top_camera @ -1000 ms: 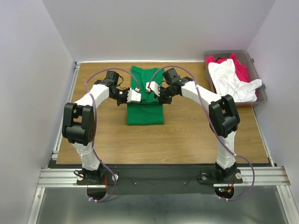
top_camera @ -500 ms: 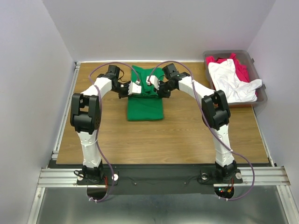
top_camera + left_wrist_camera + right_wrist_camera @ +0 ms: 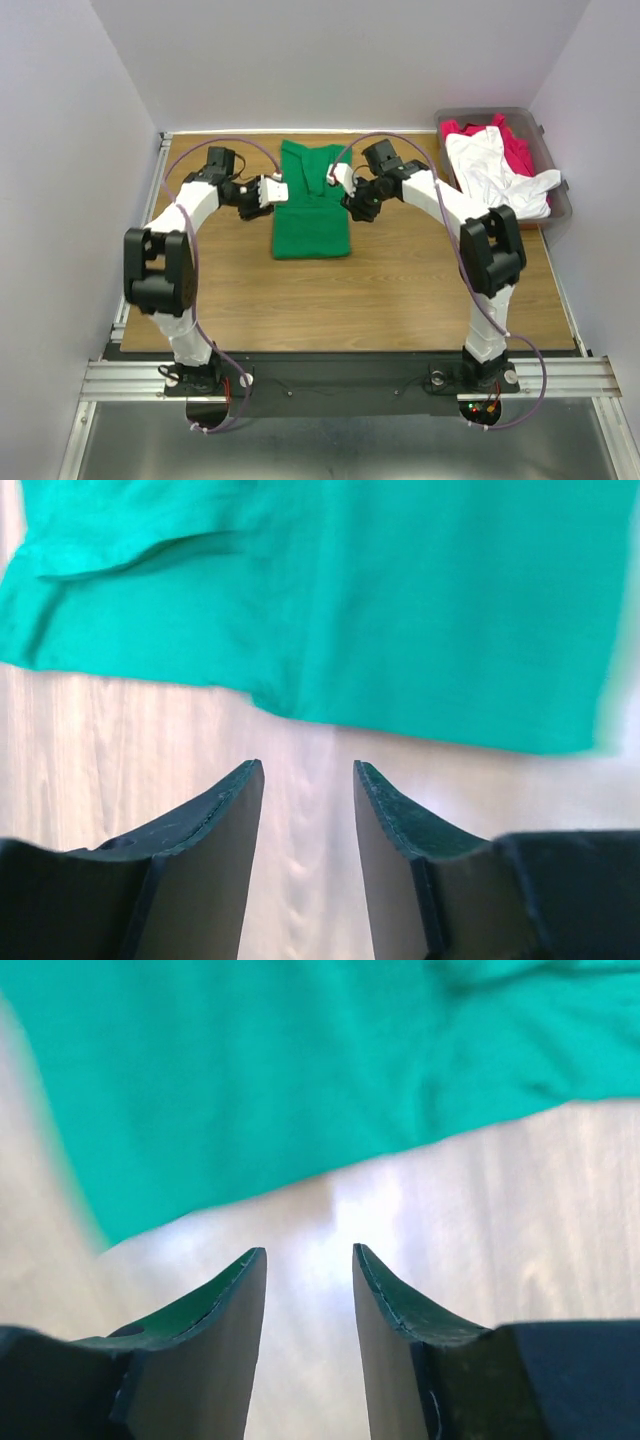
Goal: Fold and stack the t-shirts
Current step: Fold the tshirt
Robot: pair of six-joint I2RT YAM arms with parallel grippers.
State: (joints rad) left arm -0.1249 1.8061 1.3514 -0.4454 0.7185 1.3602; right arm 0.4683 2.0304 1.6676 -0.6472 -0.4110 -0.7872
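Left gripper and right gripper were drawn back off the green t-shirt to either side | both are seen narrowly parted, nothing held, over bare tabletop beside the shirt's edges | green t-shirt is laid folded at far middle | white t-shirt and red t-shirt are heaped in the bin, far right

left gripper: off the green t-shirt, shifted toward the left edge of the worktop; fingers apart over bare wood just beside the cloth, nothing held.
right gripper: off the shirt likewise, shifted toward the right edge; fingers apart, empty.
green t-shirt: far half, raised and bunched 0.5 s ago, now released and lying flat.
left arm, right arm: elbows swung outward and toward the near edge.
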